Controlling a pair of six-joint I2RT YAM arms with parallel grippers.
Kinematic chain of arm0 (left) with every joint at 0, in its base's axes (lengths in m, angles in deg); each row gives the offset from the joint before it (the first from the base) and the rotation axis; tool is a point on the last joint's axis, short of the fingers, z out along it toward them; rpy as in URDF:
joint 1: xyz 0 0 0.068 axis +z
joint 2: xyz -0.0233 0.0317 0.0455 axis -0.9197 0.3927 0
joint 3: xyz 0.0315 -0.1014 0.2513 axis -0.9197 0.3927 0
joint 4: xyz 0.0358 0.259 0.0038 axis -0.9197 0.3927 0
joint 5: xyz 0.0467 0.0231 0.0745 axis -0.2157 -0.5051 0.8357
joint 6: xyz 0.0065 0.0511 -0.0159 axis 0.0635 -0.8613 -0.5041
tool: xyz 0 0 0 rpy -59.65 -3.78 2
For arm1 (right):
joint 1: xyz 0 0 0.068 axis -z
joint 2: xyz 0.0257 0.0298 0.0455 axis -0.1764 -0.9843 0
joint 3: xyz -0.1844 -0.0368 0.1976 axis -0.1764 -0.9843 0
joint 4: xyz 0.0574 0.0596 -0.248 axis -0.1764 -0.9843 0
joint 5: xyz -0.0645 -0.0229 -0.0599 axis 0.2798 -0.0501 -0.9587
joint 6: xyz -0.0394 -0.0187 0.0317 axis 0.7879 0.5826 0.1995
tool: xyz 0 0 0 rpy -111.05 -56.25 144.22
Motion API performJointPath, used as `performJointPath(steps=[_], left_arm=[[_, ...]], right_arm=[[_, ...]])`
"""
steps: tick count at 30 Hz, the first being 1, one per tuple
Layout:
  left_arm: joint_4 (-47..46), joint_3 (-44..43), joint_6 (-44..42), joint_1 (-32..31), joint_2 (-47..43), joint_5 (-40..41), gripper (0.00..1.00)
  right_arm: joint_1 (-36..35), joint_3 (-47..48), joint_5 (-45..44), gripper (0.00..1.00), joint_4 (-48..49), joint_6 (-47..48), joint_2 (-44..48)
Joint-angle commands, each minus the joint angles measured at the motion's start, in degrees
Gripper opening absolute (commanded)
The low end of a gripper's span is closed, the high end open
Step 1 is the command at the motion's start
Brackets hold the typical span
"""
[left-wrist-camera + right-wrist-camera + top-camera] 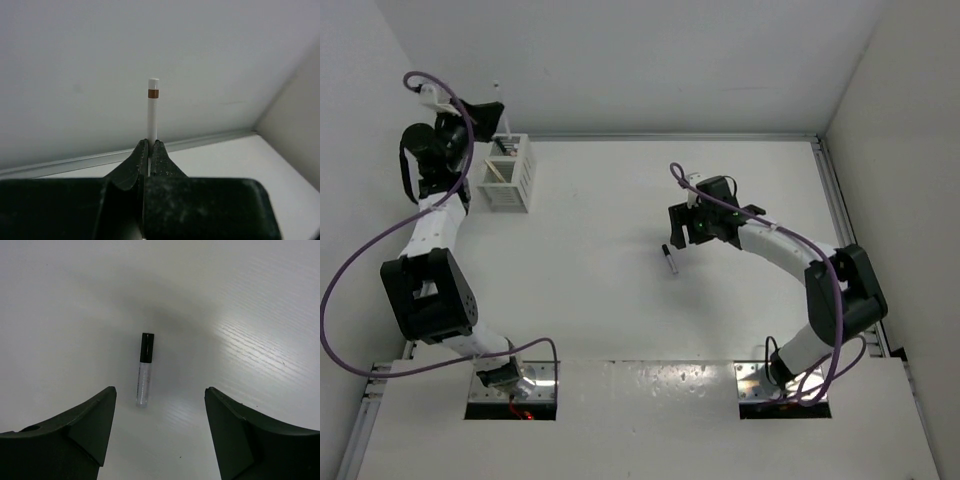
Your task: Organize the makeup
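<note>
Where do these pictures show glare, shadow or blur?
Right wrist view: bright sheen on the table at right, a soft shadow beyond the black-capped tube, the open right hand slightly blurred. Left wrist view: the white stick is sharp, the left hand gripping it dark. Top view: even light, reflections on the near white panel.

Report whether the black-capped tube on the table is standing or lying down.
Lying down. The black-capped tube stretches flat along the table, under the open right pincer.

No readable text, labels, brands, numbers or signs on anything.
</note>
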Motion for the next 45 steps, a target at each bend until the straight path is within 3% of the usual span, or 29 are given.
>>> performJointPath(steps=[1,5,9,14,21,34,39,43,45], left_arm=[[-3.48,2.65,-8.25,2.33,-3.14,10.9,0.0],[-5.48,8.44,-22.21,3.65,-2.61,18.38,0.0],[-7.96,13.02,-25.05,4.18,-0.68,16.9,0.0],[-13.85,17.51,-26.47,4.18,1.86,19.36,0.0],[-18.15,17.43,-28.22,3.65,6.96,21.9,0.0],[-17.46,11.19,-27.61,1.98,17.51,20.76,0.0],[-16.93,14.43,-26.99,1.98,17.7,19.54,0.0],[-14.83,16.9,-26.99,2.51,16.29,17.86,0.2],[-13.41,18.04,-28.65,3.04,16.29,17.86,0.25]], right_arm=[[-1.09,2.72,0.96,0.72,0.64,-1.36,-2.28],[-1.36,4.13,1.75,0.72,0.56,-3.21,-4.92],[-1.71,7.11,2.37,0.71,-1.72,-2.86,-6.95],[-1.8,9.66,2.54,0.71,-4.09,-2.34,-8.62],[-1.71,11.43,2.37,0.71,-6.56,-1.28,-9.85],[-1.8,12.57,0.7,0.71,-10.34,-2.6,-11.08],[-3.2,13.98,-1.14,0.71,-12.36,-4.27,-13.01],[-4.87,14.15,-2.81,0.71,-13.42,-4.45,-15.03],[-5.22,14.42,-3.52,0.71,-14.38,-4.97,-15.74]])
